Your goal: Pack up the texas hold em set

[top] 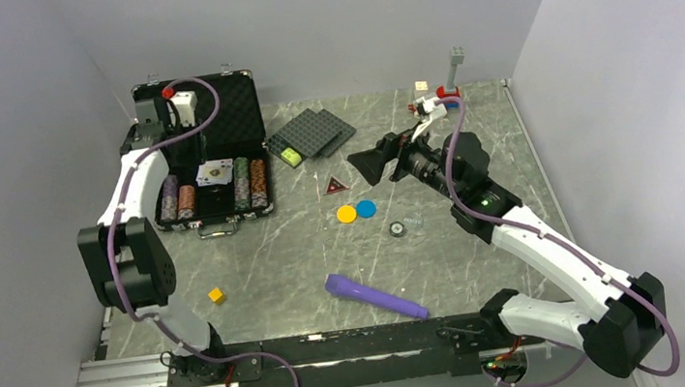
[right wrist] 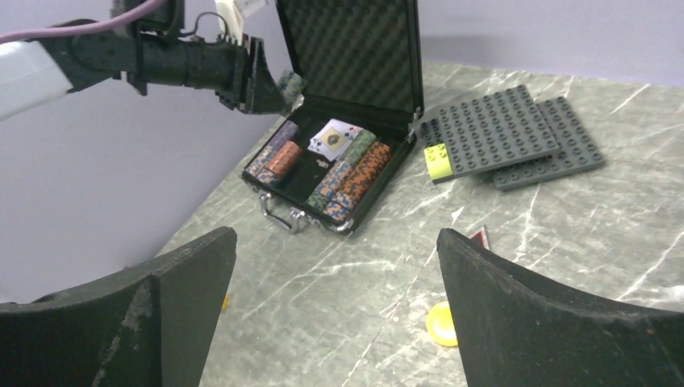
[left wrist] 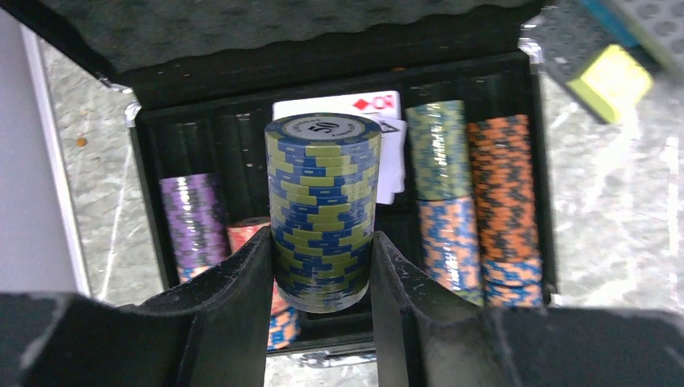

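The texas hold em set's case (top: 232, 109) stands open at the far left of the bench (top: 309, 275), with its lid upright. The left fingers (left wrist: 242, 282) are clenched on a blue-and-yellow chip stack (left wrist: 323, 185) above the case. The stack's long axis runs the same way as the chip rows (left wrist: 504, 201) in the grooves, with its printed face toward the lid. A bare groove seems to lie just below it, beside the playing cards (top: 214, 172). The right fingers (right wrist: 181, 282) are spread wide and empty. They are the nearer ones to the yellow disc (top: 347, 214), blue disc (top: 366, 208) and dark red triangle (top: 336, 185), which lie right of the case.
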`<action>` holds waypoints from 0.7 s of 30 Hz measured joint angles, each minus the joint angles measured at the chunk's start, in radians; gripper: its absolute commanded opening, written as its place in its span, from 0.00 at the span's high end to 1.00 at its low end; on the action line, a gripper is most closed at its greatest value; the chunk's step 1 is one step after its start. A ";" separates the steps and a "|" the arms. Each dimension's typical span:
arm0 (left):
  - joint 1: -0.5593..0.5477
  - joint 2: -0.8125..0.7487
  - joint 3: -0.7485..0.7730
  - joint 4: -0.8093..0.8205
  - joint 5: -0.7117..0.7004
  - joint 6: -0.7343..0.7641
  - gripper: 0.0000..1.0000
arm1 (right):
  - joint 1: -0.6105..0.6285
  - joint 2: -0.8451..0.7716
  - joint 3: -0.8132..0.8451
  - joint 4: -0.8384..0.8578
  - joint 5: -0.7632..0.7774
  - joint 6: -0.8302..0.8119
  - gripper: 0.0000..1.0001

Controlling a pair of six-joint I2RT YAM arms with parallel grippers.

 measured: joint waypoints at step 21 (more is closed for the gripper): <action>0.111 0.330 0.164 -0.060 -0.021 0.043 1.00 | -0.001 -0.074 -0.024 0.001 0.052 -0.029 0.00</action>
